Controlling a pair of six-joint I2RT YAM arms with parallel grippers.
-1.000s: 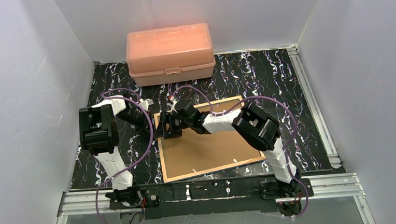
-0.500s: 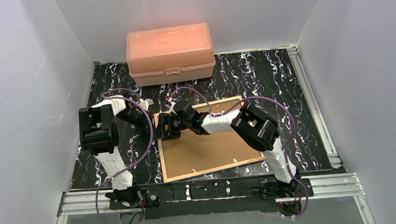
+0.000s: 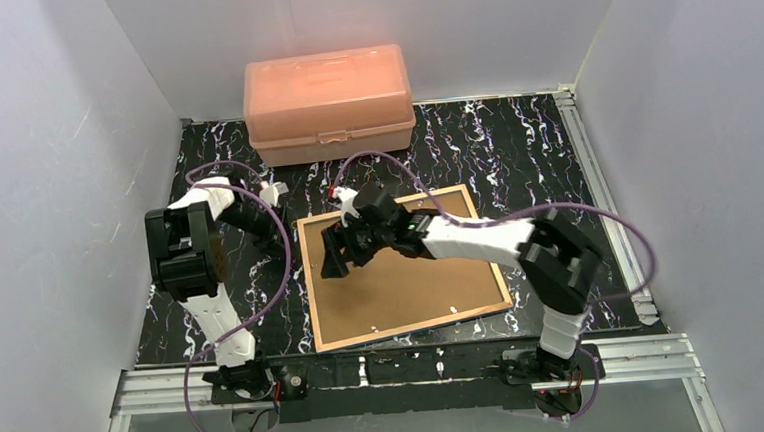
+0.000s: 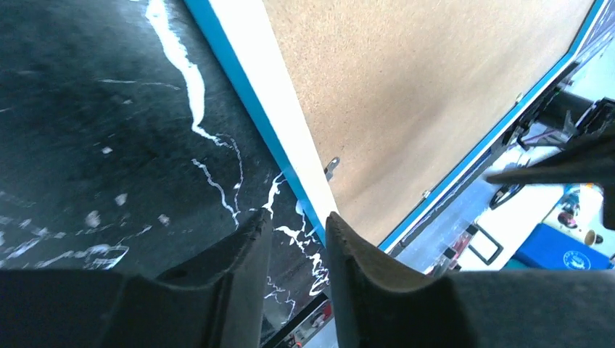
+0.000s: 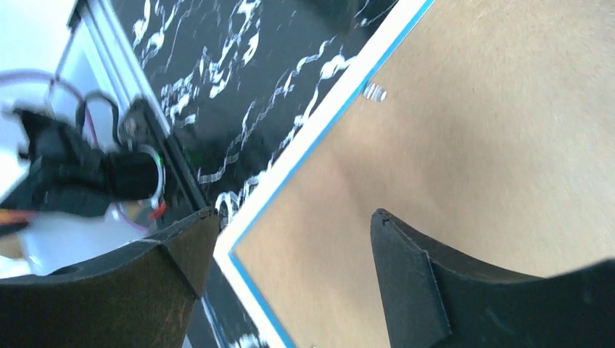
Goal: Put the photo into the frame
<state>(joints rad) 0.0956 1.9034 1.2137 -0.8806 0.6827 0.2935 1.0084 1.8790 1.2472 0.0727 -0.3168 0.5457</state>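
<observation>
- Top external view: I see the frame lying flat, back up, on the black marbled worktop. It sits a little toward 6 o'clock from the middle and is turned slightly off square.
- The brown backing board fills the frame's rim and faces up at me. A thin blue line shows along the 6 o'clock edge.
- The right fingers hang over the board's 10 o'clock corner, and their arm reaches in across the board from 4 o'clock.
- In the right wrist view those fingers stand wide apart with nothing between them. One is over the pale, blue-lined rim and the other is over the board. I cannot tell whether either touches.
- In the left wrist view the left fingers are parted by a narrow gap that holds nothing. They are over bare worktop, just beside the frame's 9 o'clock edge and off it.
- A small metal tab sits on the board right at that edge.
- The peach plastic box stands shut at 12 o'clock against the back wall, well apart from the frame.
</observation>
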